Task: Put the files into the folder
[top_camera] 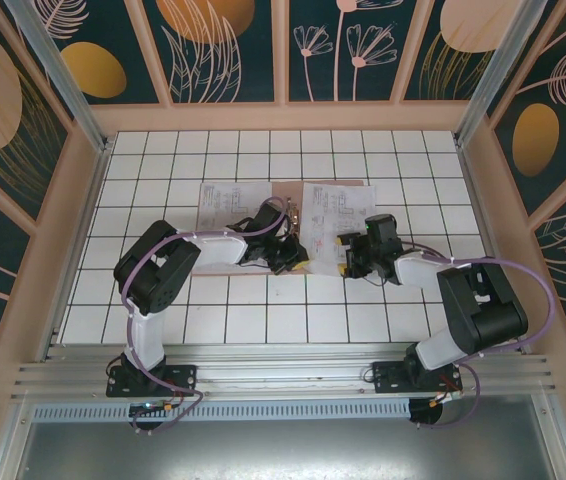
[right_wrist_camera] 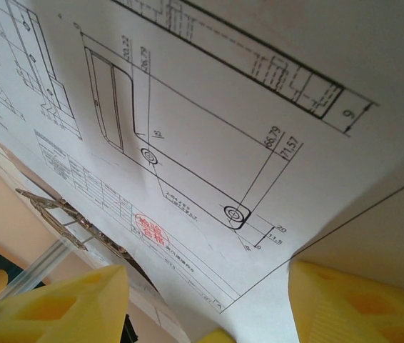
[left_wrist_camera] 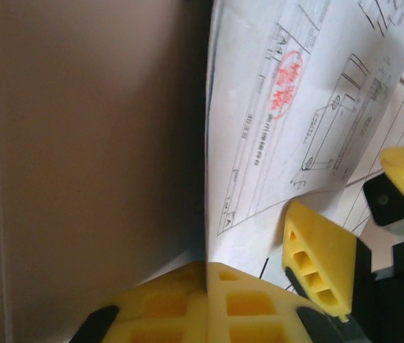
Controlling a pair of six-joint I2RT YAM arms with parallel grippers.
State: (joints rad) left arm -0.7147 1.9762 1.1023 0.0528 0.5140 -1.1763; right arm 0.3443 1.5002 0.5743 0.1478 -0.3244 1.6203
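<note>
The white-tiled desk point(top_camera: 263, 310) carries the folder point(top_camera: 283, 195), which lies open at the centre of the top view. The files point(top_camera: 335, 215) are not yet tucked in. One printed sheet covers the folder's right half, and another point(top_camera: 225, 205) lies further left; we cannot tell whether that one rests on the card. We judge that gathering the sheets and closing the folder remain.

The left gripper point(top_camera: 288, 255), just below centre, has its jaws pressed together, pinching the lower edge of one of the files beside the brown card. The right gripper point(top_camera: 351, 255) has its jaws spread astride a sheet corner. A metal clip point(right_wrist_camera: 52, 207), at the left of the right wrist view, may snag paper.
</note>
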